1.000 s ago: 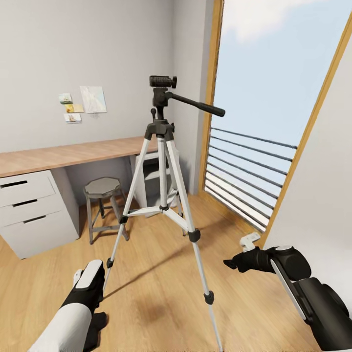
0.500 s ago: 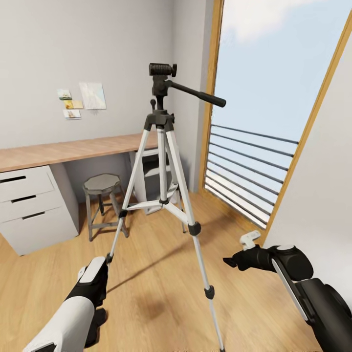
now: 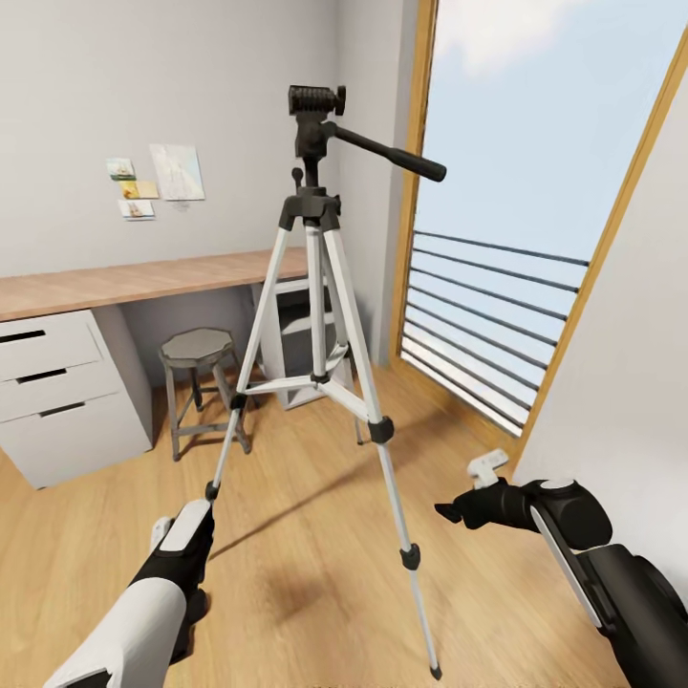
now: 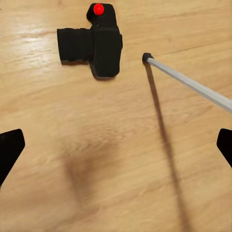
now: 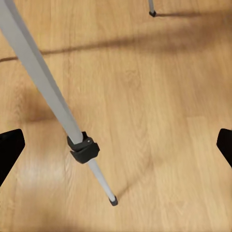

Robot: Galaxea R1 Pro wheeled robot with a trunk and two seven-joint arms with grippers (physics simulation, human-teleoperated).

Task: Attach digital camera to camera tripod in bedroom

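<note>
The camera tripod (image 3: 320, 287) stands on the plank floor in the middle of the head view, its black head (image 3: 315, 100) bare and its pan handle (image 3: 387, 153) pointing right. The digital camera (image 4: 94, 46) lies on the floor in the left wrist view, red button (image 4: 98, 8) showing, close beside one tripod foot (image 4: 146, 57). My left gripper (image 4: 116, 150) hangs open above the floor, short of the camera. My right gripper (image 3: 449, 511) is open and holds nothing; its wrist view looks down on a tripod leg joint (image 5: 83, 147) and foot (image 5: 113, 200).
A wooden desk (image 3: 143, 277) with white drawers (image 3: 48, 382) runs along the back wall, with a small grey stool (image 3: 196, 349) beneath it. The tall window (image 3: 506, 239) with rails is behind the tripod on the right. A white wall (image 3: 631, 382) stands close on my right.
The whole head view has shifted, so the tripod and desk sit a little higher and nearer in the picture. My left hand has crept slightly forward. The right arm has held still.
</note>
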